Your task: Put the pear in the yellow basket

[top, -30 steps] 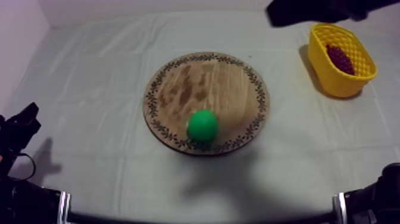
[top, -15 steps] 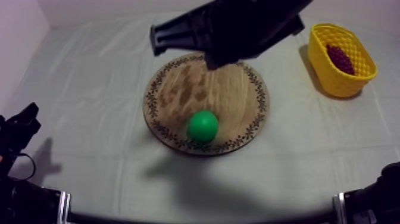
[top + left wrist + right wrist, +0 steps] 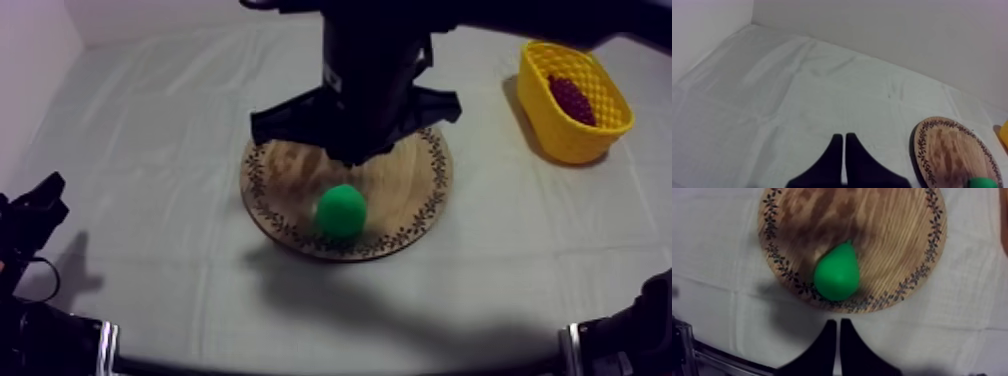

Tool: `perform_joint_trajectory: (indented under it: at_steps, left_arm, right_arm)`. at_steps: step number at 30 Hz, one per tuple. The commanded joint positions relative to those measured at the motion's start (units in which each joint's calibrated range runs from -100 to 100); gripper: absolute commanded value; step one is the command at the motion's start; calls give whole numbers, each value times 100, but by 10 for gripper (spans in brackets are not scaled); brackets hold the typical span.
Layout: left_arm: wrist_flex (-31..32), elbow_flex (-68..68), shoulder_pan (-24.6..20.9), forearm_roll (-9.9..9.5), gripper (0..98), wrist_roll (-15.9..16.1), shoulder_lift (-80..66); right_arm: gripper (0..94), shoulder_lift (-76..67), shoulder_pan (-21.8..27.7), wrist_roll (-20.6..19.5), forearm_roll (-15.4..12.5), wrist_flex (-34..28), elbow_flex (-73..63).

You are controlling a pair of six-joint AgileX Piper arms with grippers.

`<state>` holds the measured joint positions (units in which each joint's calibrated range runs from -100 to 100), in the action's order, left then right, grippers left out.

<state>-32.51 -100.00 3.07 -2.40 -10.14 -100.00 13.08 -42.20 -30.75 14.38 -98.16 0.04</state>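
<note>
A green pear [image 3: 341, 210] lies on the near part of the round wooden board [image 3: 425, 190] at mid-table. My right arm [image 3: 360, 90] comes in from the upper right and hangs over the board, covering its far half. Seen from the right wrist, the pear [image 3: 837, 275] rests on the board [image 3: 892, 228] near the patterned rim, its narrow end pointing inward. My right gripper [image 3: 836, 330] is shut on nothing, its tips high above the middle of the board just beyond the pear. My left gripper [image 3: 844, 145] is shut and empty, resting at the table's left side [image 3: 35, 215].
The yellow basket [image 3: 560, 135] stands at the far right with a bunch of grapes [image 3: 572, 98] inside. In the left wrist view the board [image 3: 952, 150] lies off to the side with a sliver of the pear [image 3: 983, 182]. Open cloth surrounds the board.
My right arm has swung in from the upper right and now hangs over the board, close above the pear. The pear, basket and left arm have not moved.
</note>
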Motion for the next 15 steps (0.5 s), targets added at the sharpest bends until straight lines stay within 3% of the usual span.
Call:
perform_joint_trajectory:
  at_steps: [1,7,15]
  left_arm:
    - [1,0,1,-2,1,1,0]
    - [1,0,1,-2,1,1,0]
    - [1,0,1,-2,1,1,0]
  right_arm:
    - [2,115,4,-92,-61,-29,21]
    - [48,315,33,-211,-213,-30,-7]
    - [582,421,132,-298,-250,-25,-135]
